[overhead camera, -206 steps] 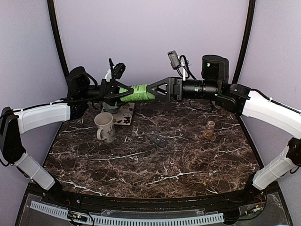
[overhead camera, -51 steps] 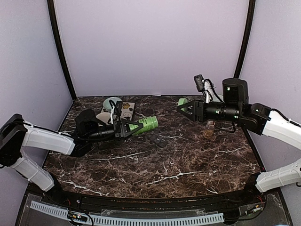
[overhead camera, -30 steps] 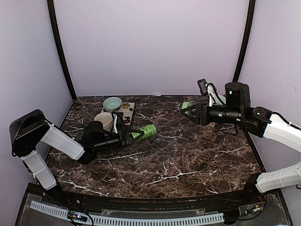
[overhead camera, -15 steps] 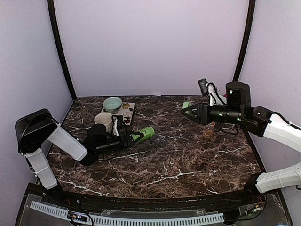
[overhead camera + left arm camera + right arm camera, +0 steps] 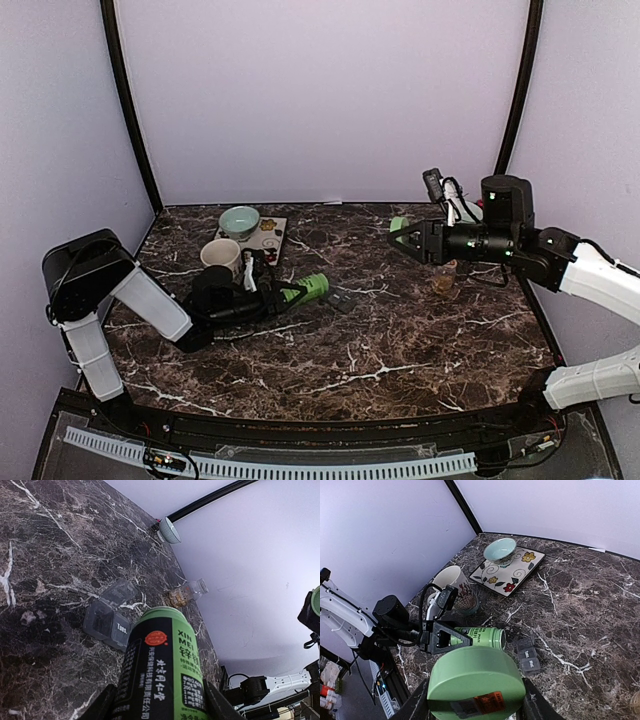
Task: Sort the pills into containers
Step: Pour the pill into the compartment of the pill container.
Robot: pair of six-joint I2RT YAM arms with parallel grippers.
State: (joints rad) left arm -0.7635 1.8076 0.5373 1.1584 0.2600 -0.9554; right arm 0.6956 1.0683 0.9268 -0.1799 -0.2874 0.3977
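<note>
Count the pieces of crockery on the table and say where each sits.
3. The teal bowl sits on the flowered square plate at the far left; the white mug stands just on its near side. None appears hidden.

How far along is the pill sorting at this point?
Done: the green cap is off, held in the right gripper. In hand: left gripper holds the open green canister low beside the dark grey compartment strip. Left: the strip looks empty; all sorting remains.
</note>
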